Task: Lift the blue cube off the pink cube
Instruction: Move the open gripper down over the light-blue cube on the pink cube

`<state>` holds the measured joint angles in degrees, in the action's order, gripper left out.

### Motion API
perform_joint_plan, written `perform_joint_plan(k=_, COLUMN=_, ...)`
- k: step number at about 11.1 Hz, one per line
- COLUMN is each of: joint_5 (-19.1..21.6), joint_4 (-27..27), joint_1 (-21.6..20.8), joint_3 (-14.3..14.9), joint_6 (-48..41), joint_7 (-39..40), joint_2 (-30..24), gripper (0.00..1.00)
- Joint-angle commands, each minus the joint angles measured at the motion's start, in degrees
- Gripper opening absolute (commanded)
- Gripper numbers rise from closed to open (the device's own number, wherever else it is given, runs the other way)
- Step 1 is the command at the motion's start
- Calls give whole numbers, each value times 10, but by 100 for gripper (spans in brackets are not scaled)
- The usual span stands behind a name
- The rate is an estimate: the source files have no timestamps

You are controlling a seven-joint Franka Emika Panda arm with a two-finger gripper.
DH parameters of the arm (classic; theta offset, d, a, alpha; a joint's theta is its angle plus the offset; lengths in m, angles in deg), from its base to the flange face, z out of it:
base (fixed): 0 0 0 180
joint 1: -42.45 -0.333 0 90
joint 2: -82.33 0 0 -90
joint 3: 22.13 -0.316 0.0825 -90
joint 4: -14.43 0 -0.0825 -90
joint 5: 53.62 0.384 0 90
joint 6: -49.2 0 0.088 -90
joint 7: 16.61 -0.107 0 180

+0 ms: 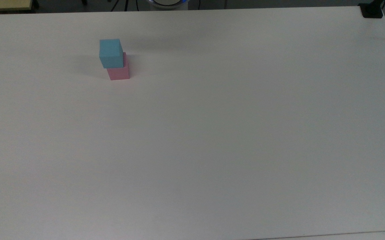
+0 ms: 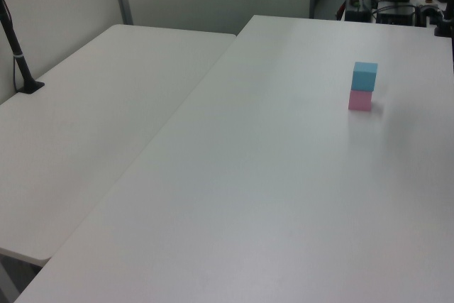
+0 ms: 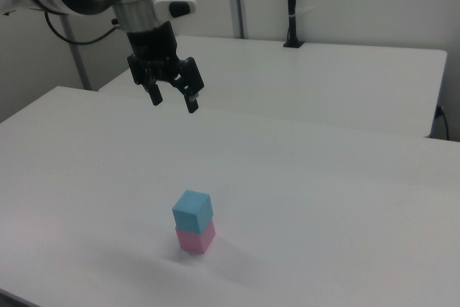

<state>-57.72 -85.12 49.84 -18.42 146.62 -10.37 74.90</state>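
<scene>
High above the white worktop [image 3: 345,177], the black 2-finger claw [image 3: 172,97] hangs released, its fingers spread and gripping nothing.
In the right view the small matte sky-blue cube [image 3: 192,210] lies well below the claw and a little toward the right view's right, resting squarely on the small matte pale pink cube [image 3: 195,239], slightly offset from it. Judging from this, the coming move is mainly a long descent with a small sideways shift, closing on the top block alone.
</scene>
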Motion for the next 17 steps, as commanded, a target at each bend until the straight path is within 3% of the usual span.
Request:
perform_joint_plan(k=1, joint_5=20, joint_4=11, joint_1=-4, joint_3=5, joint_6=-2, joint_7=11, joint_2=7, gripper=100)
perform_joint_plan(k=11, joint_5=23, joint_4=10, joint_1=-1, joint_3=5, joint_6=-13, joint_7=14, joint_2=6, gripper=100)
perform_joint_plan(k=13, joint_5=15, joint_4=6, joint_1=-3, joint_3=5, joint_6=-49, joint_7=50, joint_2=6, gripper=100)
perform_joint_plan(k=15, joint_5=8, joint_4=-16, joint_1=1, joint_3=5, joint_6=-71, joint_7=140, joint_2=7, gripper=100)
perform_joint_plan(k=17, joint_5=5, joint_4=-48, joint_1=3, joint_3=5, joint_6=-66, joint_7=146, joint_2=14, gripper=100)
